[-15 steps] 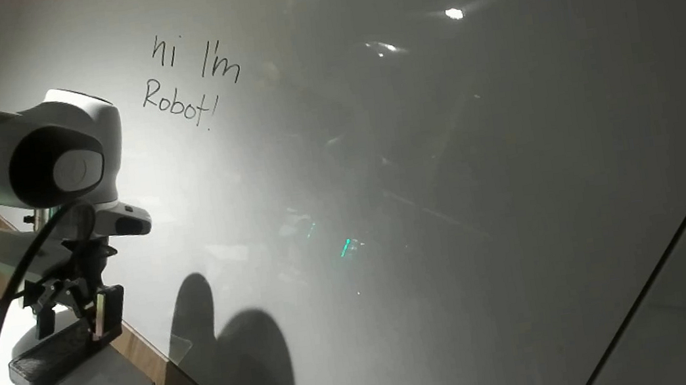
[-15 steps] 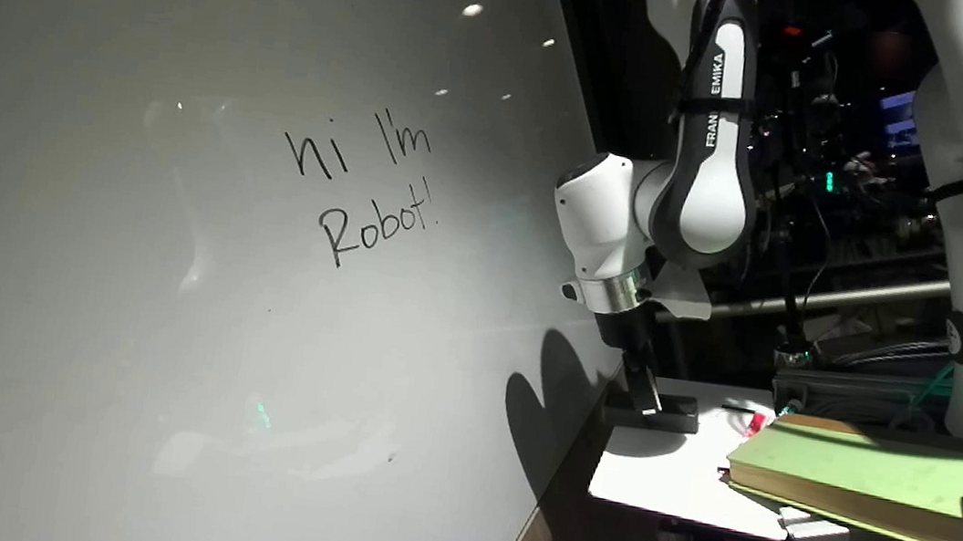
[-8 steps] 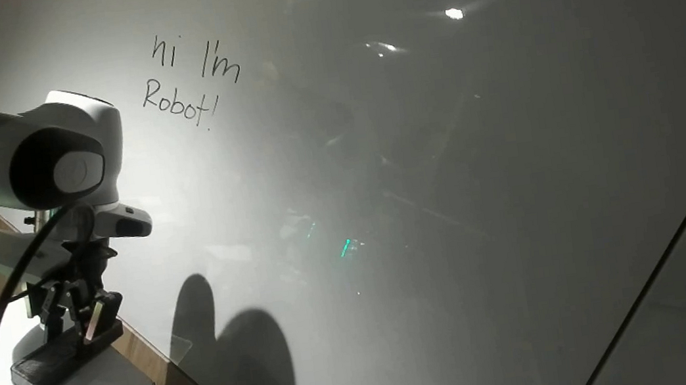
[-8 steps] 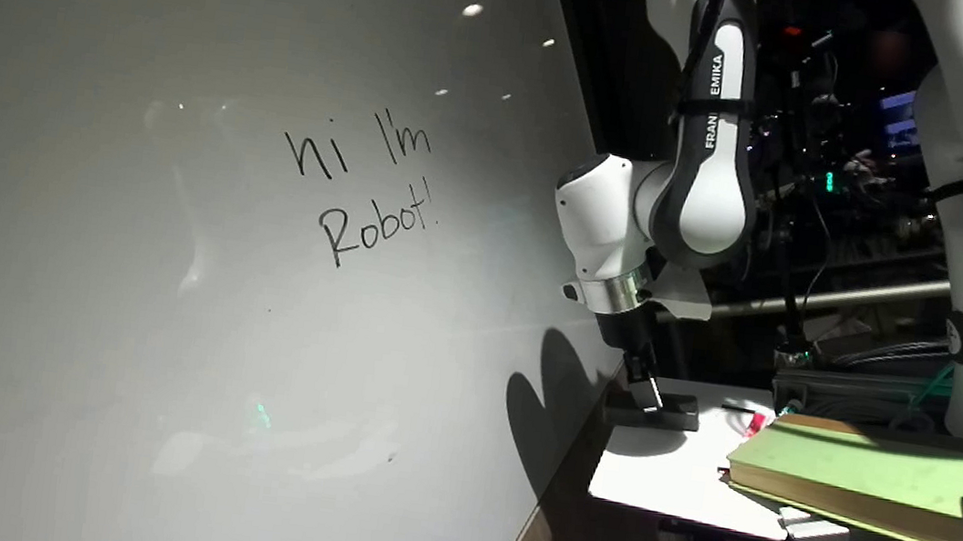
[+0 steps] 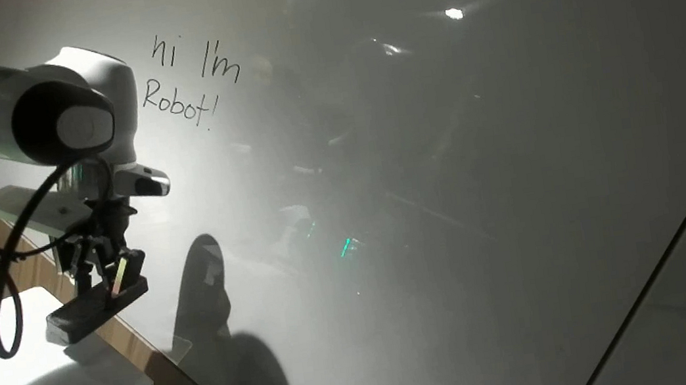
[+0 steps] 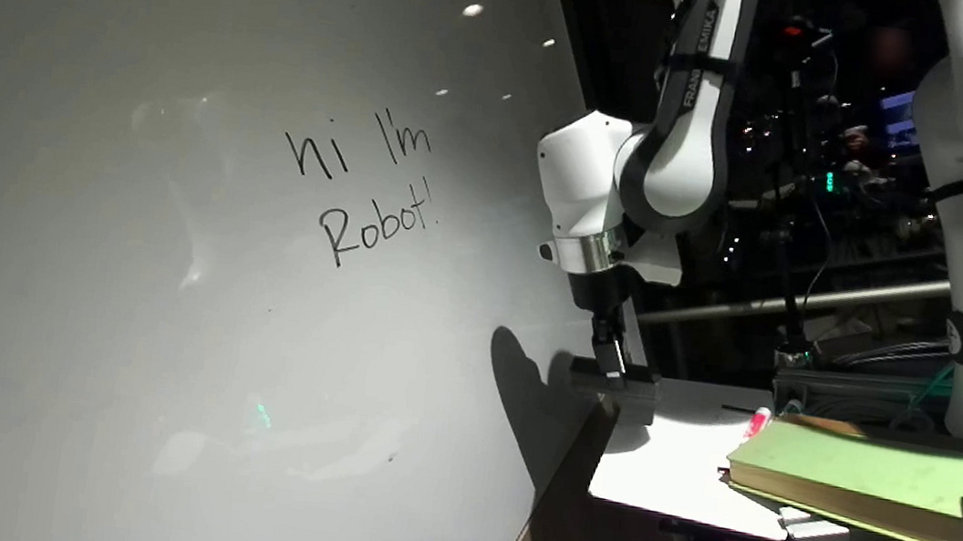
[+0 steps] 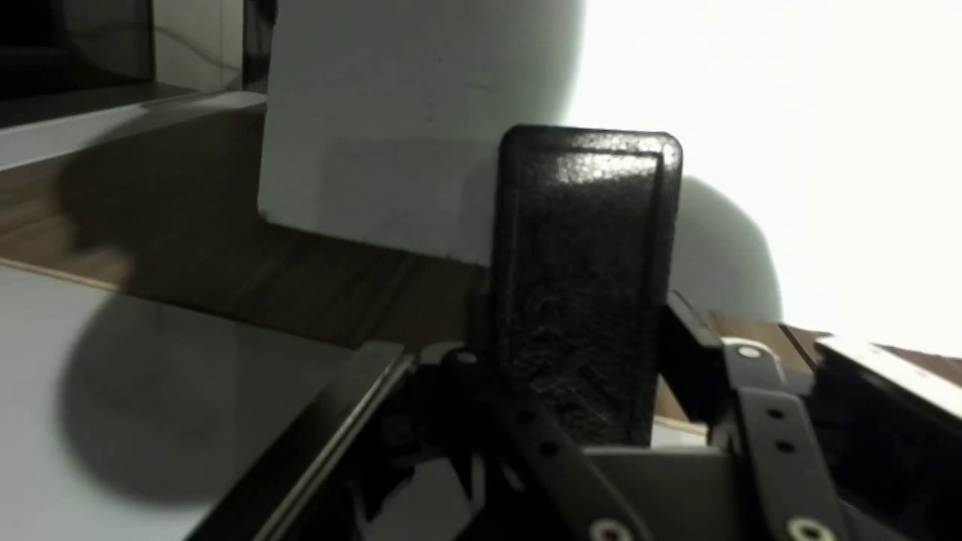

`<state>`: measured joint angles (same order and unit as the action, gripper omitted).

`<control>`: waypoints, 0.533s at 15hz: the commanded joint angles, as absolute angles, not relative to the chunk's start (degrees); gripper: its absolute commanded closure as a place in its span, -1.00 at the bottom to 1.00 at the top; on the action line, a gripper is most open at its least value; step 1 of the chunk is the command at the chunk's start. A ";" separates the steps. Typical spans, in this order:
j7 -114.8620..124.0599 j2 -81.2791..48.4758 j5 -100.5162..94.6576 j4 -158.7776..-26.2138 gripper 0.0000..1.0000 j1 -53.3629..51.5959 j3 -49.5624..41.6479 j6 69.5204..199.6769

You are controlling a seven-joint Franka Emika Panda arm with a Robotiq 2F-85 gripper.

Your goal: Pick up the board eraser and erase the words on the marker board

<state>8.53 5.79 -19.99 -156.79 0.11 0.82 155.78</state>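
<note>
The gripper (image 5: 104,283) held the board eraser (image 7: 582,240) clamped by its long sides, and the eraser hung in the air above the edge of the small white table (image 6: 685,479), near the marker board (image 5: 451,205). On this board, in both exterior views, the words (image 5: 190,77) stood complete.

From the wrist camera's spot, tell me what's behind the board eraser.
Around the board eraser show the white table top, brown wood and, lower, the marker board. What lies directly behind the eraser is covered.
</note>
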 commanded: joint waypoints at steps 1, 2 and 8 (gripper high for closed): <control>5.66 18.40 -15.90 -157.44 0.41 -0.95 2.18 149.30; 5.28 21.59 -14.73 -157.59 0.41 -1.31 2.47 147.44; 7.88 37.29 -9.61 -153.39 0.41 -3.67 6.89 133.92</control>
<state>6.40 31.37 -11.93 -155.71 -2.77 4.23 139.68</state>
